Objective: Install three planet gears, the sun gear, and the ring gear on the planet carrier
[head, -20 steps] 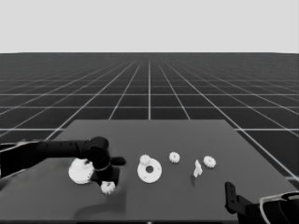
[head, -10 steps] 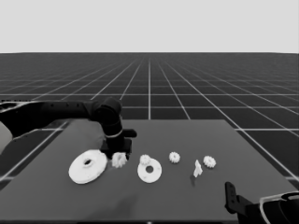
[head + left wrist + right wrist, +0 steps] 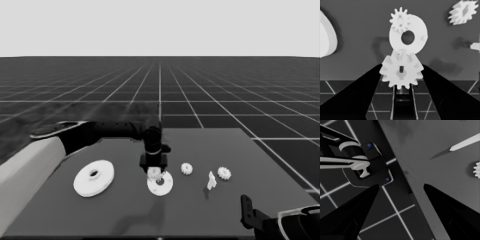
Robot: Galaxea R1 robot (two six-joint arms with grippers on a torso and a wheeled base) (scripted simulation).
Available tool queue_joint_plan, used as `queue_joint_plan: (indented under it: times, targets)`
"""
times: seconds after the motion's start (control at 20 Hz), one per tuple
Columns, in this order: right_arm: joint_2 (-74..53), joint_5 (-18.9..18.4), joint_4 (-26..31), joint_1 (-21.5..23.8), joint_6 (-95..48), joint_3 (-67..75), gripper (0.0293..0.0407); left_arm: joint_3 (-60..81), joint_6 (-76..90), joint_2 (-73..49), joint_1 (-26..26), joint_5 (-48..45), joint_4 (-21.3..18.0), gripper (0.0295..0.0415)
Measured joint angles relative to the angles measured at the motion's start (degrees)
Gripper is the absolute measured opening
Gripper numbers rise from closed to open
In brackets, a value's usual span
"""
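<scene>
The planet gear (image 3: 401, 72) sits clamped between the two fingers of my left claw (image 3: 401, 75), pinched across its toothed rim with its flat face and tiny centre hole turned toward my wrist camera. I judge it light and rigid, a hard little wheel that will not give; the teeth offer small ridged contact points, so it could twist or slip if I squeeze off-centre. Holding it across opposite teeth, as now, looks like the right hold.

Just beyond my fingertips lies the smaller round part (image 3: 408, 37), flat on the table (image 3: 210, 150), with one gear (image 3: 400, 19) already seated on its far side and what looks like a small peg showing at its edge. In the head view my claw hangs right above it. Farther off to one side lie a loose gear (image 3: 186, 169), a thin white piece (image 3: 211, 180) and another gear (image 3: 224, 173); to the other side lies the larger round part (image 3: 93, 177).

My right claw (image 3: 400, 202) waits with fingers spread by the table's corner.
</scene>
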Motion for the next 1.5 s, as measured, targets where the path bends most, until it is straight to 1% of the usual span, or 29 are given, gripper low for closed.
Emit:
queue_joint_plan:
  times: [0.05, 0.1, 0.15, 0.25, 0.45, 0.5, 0.55, 0.6, 0.7, 0.95, 1.0, 1.05, 1.1, 1.15, 1.25, 1.45, 1.5]
  targets:
    - [0.00, 0.00, 0.00, 0.00, 0.00, 0.00, 0.0385, -1.64, 1.34, 0.28, 7.04, -0.10, 5.94, 0.0313]
    - [0.00, 0.00, 0.00, 0.00, 0.00, 0.00, 0.0385, -3.76, 2.99, 0.66, 10.83, -0.58, 9.23, 0.0313]
    - [0.00, 0.00, 0.00, 0.00, 0.00, 0.00, 0.0385, -5.40, 4.19, 0.97, 12.85, -1.09, 11.04, 0.0313]
    - [0.00, 0.00, 0.00, 0.00, 0.00, 0.00, 0.0385, -7.14, 5.40, 1.33, 14.52, -1.72, 12.62, 0.0312]
    - [0.00, 0.00, 0.00, 0.00, 0.00, 0.00, 0.0385, -7.97, 5.97, 1.52, 15.20, -2.06, 13.33, 0.0313]
    - [0.00, 0.00, 0.00, 0.00, 0.00, 0.00, 0.0385, -8.02, 6.00, 1.53, 15.24, -2.09, 13.37, 0.0345]
    - [0.00, 0.00, 0.00, 0.00, 0.00, 0.00, 0.0385, -8.05, 6.02, 1.54, 15.26, -2.10, 13.40, 0.0372]
    - [0.00, 0.00, 0.00, 0.00, 0.00, 0.00, 0.0385, -8.06, 6.03, 1.54, 15.27, -2.11, 13.41, 0.0381]
    - [0.00, 0.00, 0.00, 0.00, 0.00, 0.00, 0.0385, -8.08, 6.04, 1.54, 15.28, -2.12, 13.43, 0.0384]
    - [0.00, 0.00, 0.00, 0.00, 0.00, 0.00, 0.0385, -8.08, 6.04, 1.55, 15.28, -2.12, 13.43, 0.0385]
    - [0.00, 0.00, 0.00, 0.00, 0.00, 0.00, 0.0385, -1.10, 1.20, -0.06, 8.60, 0.69, 5.10, 0.0385]
    - [0.00, 0.00, 0.00, 0.00, 0.00, 0.00, 0.0385, 1.00, -0.61, -0.28, 1.57, 0.84, -0.93, 0.0385]
    - [0.00, 0.00, 0.00, 0.00, 0.00, 0.00, 0.0385, 1.03, -0.75, -0.17, -2.66, 0.48, -4.66, 0.0385]
    - [0.00, 0.00, 0.00, 0.00, 0.00, 0.00, 0.0385, 0.62, -0.48, -0.05, -5.08, 0.23, -6.85, 0.0385]
    - [0.00, 0.00, 0.00, 0.00, 0.00, 0.00, 0.0385, -0.03, 0.02, 0.10, -7.19, 0.03, -8.87, 0.0385]
    - [0.00, 0.00, 0.00, 0.00, 0.00, 0.00, 0.0385, -0.43, 0.36, 0.18, -8.05, -0.04, -9.80, 0.0385]
    - [0.00, 0.00, 0.00, 0.00, 0.00, 0.00, 0.0385, 20.11, 28.09, -15.05, -10.37, -20.72, -1.52, 0.0409]
